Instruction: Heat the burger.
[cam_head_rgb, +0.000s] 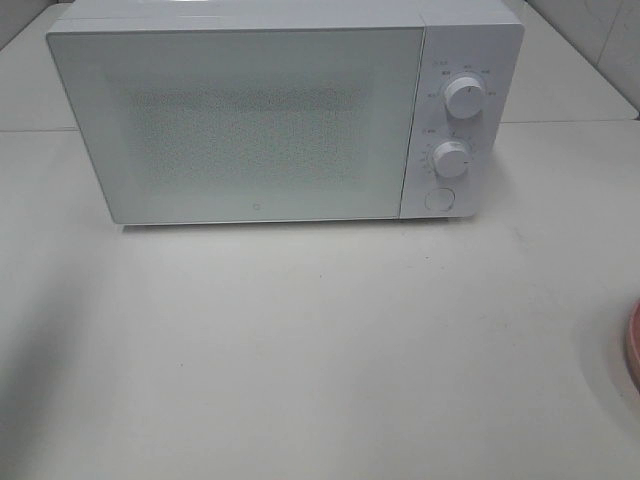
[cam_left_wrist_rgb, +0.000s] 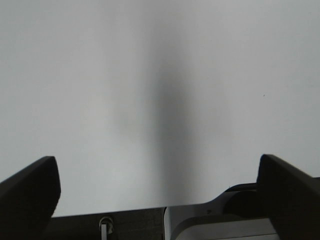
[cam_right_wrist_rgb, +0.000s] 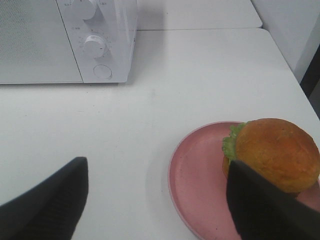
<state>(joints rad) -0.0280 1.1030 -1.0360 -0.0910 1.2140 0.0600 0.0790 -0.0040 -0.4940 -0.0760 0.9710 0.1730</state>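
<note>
The small round burger (cam_right_wrist_rgb: 272, 152) with its glossy brown bun and frilly green lettuce sits on a flat round pink plate (cam_right_wrist_rgb: 197, 187), toward the plate's edge rather than its middle. In the right wrist view the right gripper (cam_right_wrist_rgb: 160, 200) hangs above the white tabletop (cam_right_wrist_rgb: 200, 75) with its dark fingers (cam_right_wrist_rgb: 50, 200) spread wide; one finger overlaps the burger's near side in the picture, but whether it touches the bun cannot be told, and nothing lies clamped between the two. The burger stands beside that finger, not in the gap.

The left gripper (cam_left_wrist_rgb: 157, 192) shows only in its own wrist view: two dark fingers (cam_left_wrist_rgb: 30, 192) stand far apart over bare pale surface, holding nothing.

The white box-shaped microwave oven (cam_head_rgb: 270, 120) stands at the back of the table with its door closed; two round white knobs (cam_head_rgb: 465, 97) sit one above the other on its right panel, with a round button beneath them.

The high view shows the whole oven front but neither gripper nor the burger, only a sliver of the pink plate at its right edge (cam_head_rgb: 633, 345). The right wrist view shows the burger and plate only partly, well apart from the oven's knob corner (cam_right_wrist_rgb: 97, 45).
</note>
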